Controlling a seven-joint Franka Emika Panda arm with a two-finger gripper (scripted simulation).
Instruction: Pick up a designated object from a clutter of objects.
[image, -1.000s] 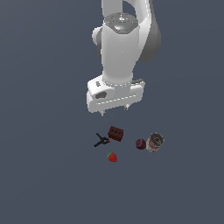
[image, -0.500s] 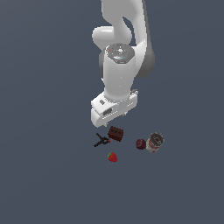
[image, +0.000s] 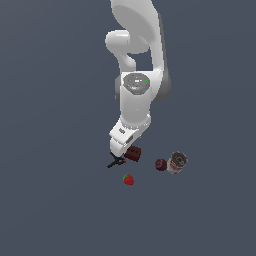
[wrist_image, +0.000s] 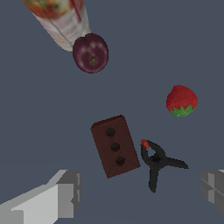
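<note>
The designated object, a dark red-brown block with three dark holes on its top face, lies flat on the grey floor. In the exterior view the block sits just to the right of my gripper, which hangs low over the clutter. In the wrist view my gripper is open and empty. One finger stands on one side of the block, and the other finger stands beyond the black clamp. Both the block and the clamp lie between the fingers, below them.
The black clamp lies right beside the block. A red strawberry, a dark plum and a red-and-white can lie nearby. The plum touches the can.
The arm has come down toward the clutter and the hand has turned. The gripper now hangs just above the block and clamp. The objects have not moved.
</note>
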